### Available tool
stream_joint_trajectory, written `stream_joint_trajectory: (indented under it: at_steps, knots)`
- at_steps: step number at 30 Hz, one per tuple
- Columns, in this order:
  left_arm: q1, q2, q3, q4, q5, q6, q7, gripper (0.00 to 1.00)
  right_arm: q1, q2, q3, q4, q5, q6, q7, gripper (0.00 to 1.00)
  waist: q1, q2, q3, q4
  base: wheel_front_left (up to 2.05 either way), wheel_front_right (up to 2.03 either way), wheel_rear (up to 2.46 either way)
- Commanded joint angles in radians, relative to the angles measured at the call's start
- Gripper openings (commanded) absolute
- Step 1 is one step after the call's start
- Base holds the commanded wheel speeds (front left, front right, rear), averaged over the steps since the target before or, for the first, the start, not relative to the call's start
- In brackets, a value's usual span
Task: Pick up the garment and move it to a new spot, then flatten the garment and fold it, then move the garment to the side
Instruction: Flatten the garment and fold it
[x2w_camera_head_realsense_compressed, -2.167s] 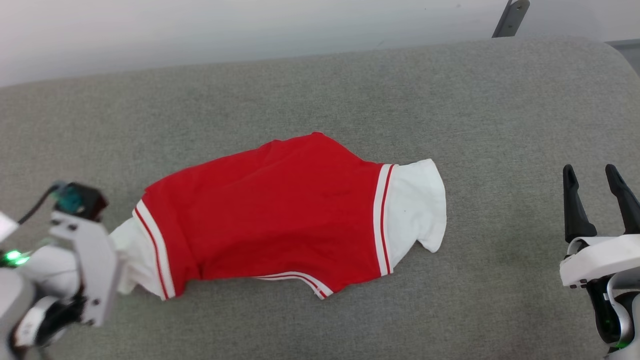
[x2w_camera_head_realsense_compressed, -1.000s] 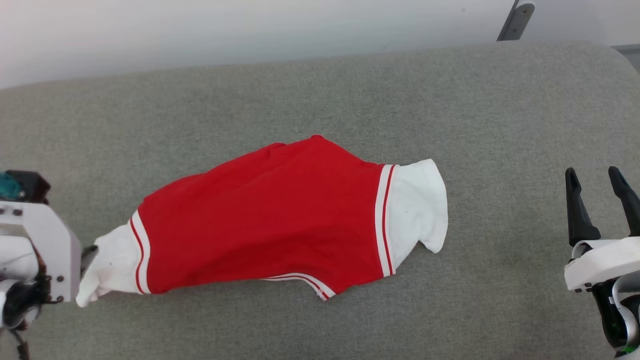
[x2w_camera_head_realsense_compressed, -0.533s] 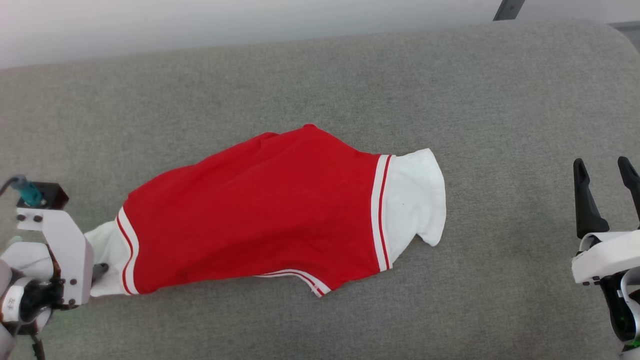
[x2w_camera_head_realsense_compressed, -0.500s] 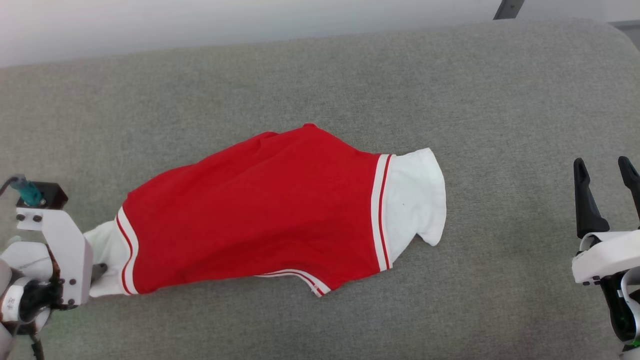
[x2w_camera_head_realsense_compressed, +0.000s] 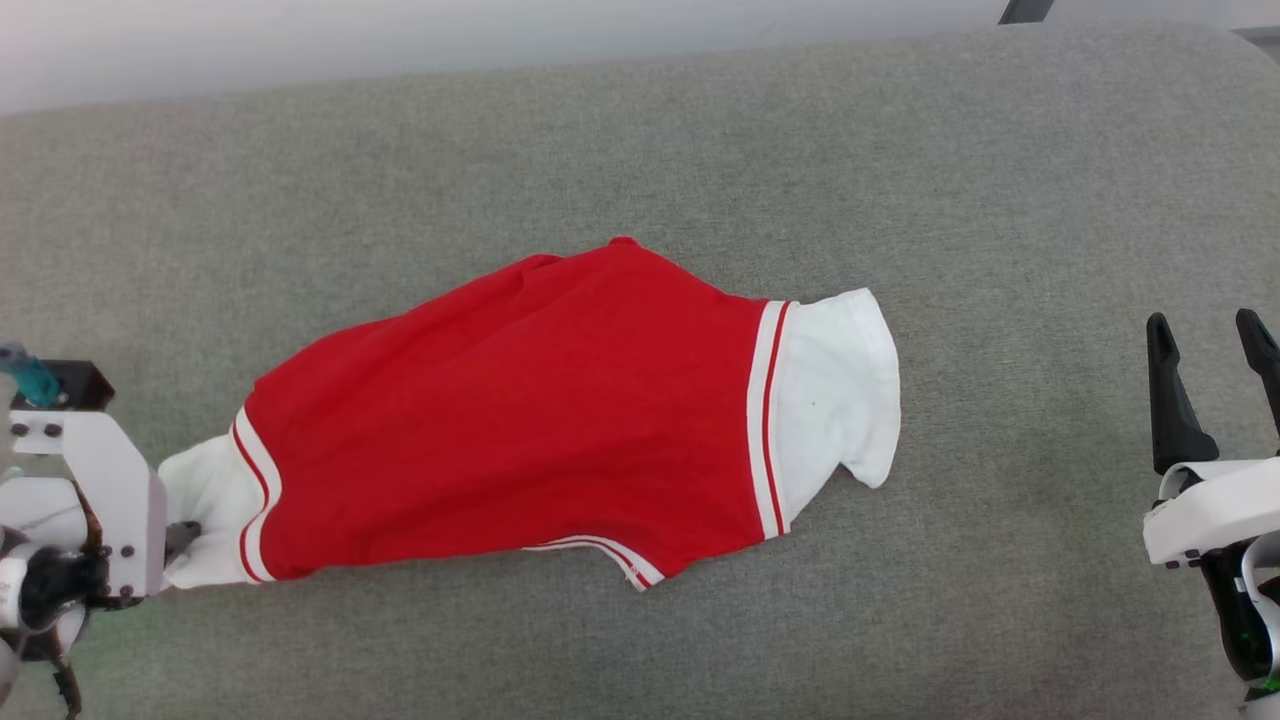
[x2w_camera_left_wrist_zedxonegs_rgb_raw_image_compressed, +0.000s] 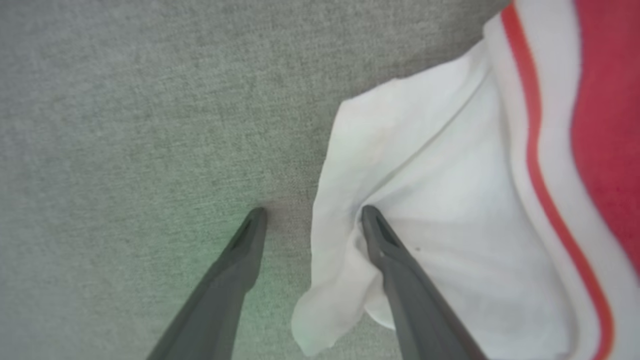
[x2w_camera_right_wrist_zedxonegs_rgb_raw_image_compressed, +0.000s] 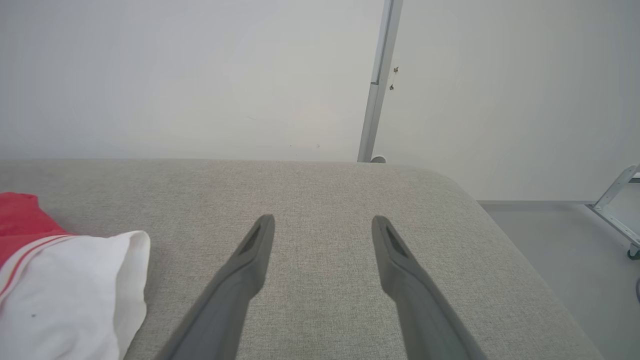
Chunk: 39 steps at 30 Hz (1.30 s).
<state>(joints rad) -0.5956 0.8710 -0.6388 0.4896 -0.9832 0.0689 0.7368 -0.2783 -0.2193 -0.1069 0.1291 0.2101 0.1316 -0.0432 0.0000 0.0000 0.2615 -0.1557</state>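
The garment (x2w_camera_head_realsense_compressed: 520, 420) lies stretched out on the grey cushion, with a red body, striped trim bands and a white sleeve at each end. My left gripper (x2w_camera_head_realsense_compressed: 180, 535) sits at the left sleeve's tip. In the left wrist view the left gripper (x2w_camera_left_wrist_zedxonegs_rgb_raw_image_compressed: 314, 214) is open. One finger (x2w_camera_left_wrist_zedxonegs_rgb_raw_image_compressed: 235, 265) is on bare cushion and the other finger (x2w_camera_left_wrist_zedxonegs_rgb_raw_image_compressed: 400, 270) lies on the white sleeve (x2w_camera_left_wrist_zedxonegs_rgb_raw_image_compressed: 450, 200), so the sleeve's edge runs between the jaws. My right gripper (x2w_camera_head_realsense_compressed: 1203, 322) stands open over bare cushion, well right of the other sleeve (x2w_camera_right_wrist_zedxonegs_rgb_raw_image_compressed: 65, 290); nothing lies between the right gripper's fingers (x2w_camera_right_wrist_zedxonegs_rgb_raw_image_compressed: 324, 220).
The grey cushioned surface (x2w_camera_head_realsense_compressed: 640, 130) ends at a white wall behind and rounds off at the far right corner. A metal post (x2w_camera_right_wrist_zedxonegs_rgb_raw_image_compressed: 377, 85) stands against the wall. Floor (x2w_camera_right_wrist_zedxonegs_rgb_raw_image_compressed: 575, 240) and a metal frame (x2w_camera_right_wrist_zedxonegs_rgb_raw_image_compressed: 617, 200) lie past the right edge.
Since the earliest frame the left arm has gone left and the garment's left end has been drawn out longer. Over the last second the head camera shifted slightly; only the right gripper stays open.
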Motion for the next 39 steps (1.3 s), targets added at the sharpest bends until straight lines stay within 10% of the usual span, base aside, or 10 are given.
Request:
stream_joint_trajectory:
  at_steps: [1,34,35,36,37,39]
  knots:
    - [0.026,-0.023,-0.020,0.027,-0.007,-0.007,0.015,0.00,-0.014,-0.007,0.005,-0.003,0.003,-0.002,0.003,1.00,0.0000,0.0000,0.002,0.001,0.00,0.00,0.00]
    - [-0.111,-0.167,-0.059,0.069,0.041,-0.081,-0.084,0.00,-0.101,-0.092,0.404,0.122,0.308,-0.002,0.520,1.00,0.0000,0.0000,0.046,0.124,0.00,0.00,0.00]
    - [-0.114,-0.171,-0.060,0.071,0.041,-0.082,-0.085,0.00,-0.104,-0.100,0.417,0.138,0.298,-0.002,0.536,0.88,0.0000,0.0000,0.046,0.126,0.00,0.00,0.00]
    - [-0.116,-0.173,-0.061,0.075,0.041,-0.084,-0.086,0.00,-0.107,-0.100,0.423,0.153,0.299,-0.002,0.543,0.34,0.0000,0.0000,0.047,0.128,0.00,0.00,0.00]
    - [-0.117,-0.175,-0.061,0.079,0.041,-0.086,-0.089,0.00,-0.110,-0.096,0.424,0.166,0.307,-0.002,0.548,0.00,0.0000,0.0000,0.047,0.130,0.00,0.00,0.00]
    - [-0.120,-0.181,-0.062,0.087,0.041,-0.090,-0.094,0.00,-0.117,-0.098,0.423,0.187,0.314,-0.002,0.555,0.00,0.0000,0.0000,0.045,0.133,0.00,0.00,0.00]
